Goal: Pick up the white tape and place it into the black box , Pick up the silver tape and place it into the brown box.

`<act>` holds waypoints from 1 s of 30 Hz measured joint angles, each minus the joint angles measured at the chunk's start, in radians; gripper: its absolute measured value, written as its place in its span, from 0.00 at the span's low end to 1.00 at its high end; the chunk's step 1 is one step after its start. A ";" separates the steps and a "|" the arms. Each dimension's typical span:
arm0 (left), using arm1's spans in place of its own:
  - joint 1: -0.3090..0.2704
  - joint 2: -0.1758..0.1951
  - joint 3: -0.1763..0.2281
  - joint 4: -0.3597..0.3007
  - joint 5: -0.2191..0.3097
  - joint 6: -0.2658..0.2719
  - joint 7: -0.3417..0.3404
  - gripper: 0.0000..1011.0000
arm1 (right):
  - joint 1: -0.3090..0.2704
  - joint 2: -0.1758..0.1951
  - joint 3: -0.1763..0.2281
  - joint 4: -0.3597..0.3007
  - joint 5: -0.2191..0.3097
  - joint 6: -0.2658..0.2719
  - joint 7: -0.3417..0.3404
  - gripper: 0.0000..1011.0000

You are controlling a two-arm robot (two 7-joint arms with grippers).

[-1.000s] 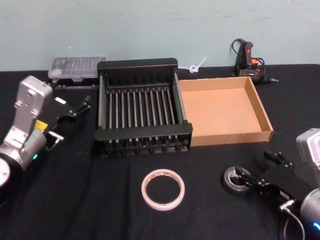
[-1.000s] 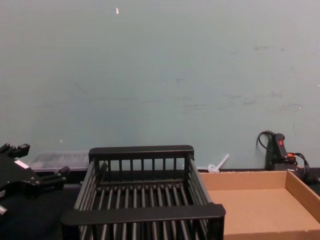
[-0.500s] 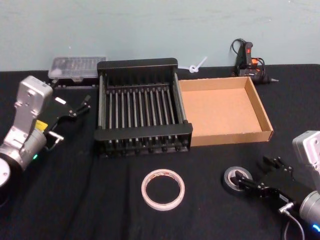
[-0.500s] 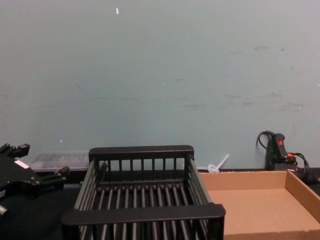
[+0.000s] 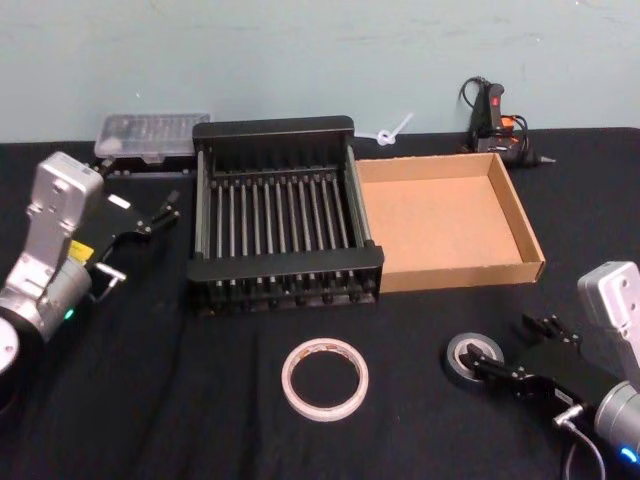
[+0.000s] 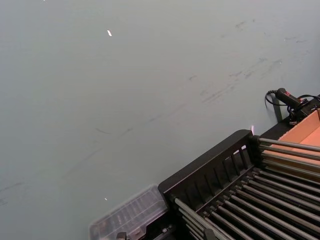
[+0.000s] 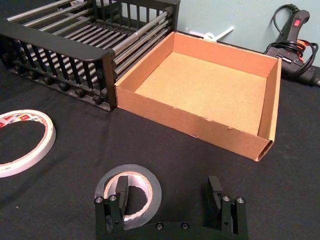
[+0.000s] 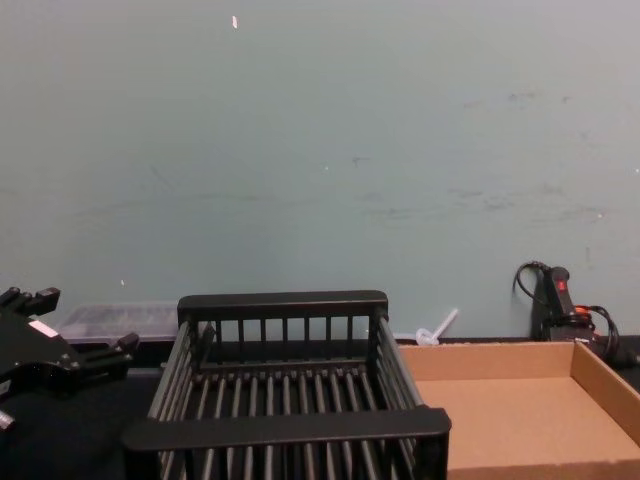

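- Black tabletop (image 5: 150,400) under a teal wall, head view: white tape (image 5: 324,377) lies flat near the black box (image 5: 285,128); brown box (image 5: 530,230) touches that crate's right side.
- Right wrist view: right pincer (image 7: 170,205) spread, one finger inside the silver tape (image 7: 129,196); closing looks next.
- Chest view: left pincer (image 8: 85,352) spread, idle beside the crate.
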 joint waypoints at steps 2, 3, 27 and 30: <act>0.000 0.000 0.000 0.000 0.000 0.000 0.000 0.99 | 0.000 -0.003 0.001 0.001 -0.003 0.001 0.002 0.99; 0.000 0.000 0.000 0.000 0.000 0.000 0.000 0.99 | 0.000 -0.007 0.003 0.003 -0.006 0.003 0.005 0.99; 0.000 0.000 0.000 0.000 0.000 0.000 0.000 0.99 | 0.003 -0.027 0.012 0.014 -0.025 0.009 0.017 0.94; 0.000 0.000 0.000 0.000 0.000 0.000 0.000 0.99 | 0.003 -0.027 0.011 0.013 -0.024 0.009 0.016 0.87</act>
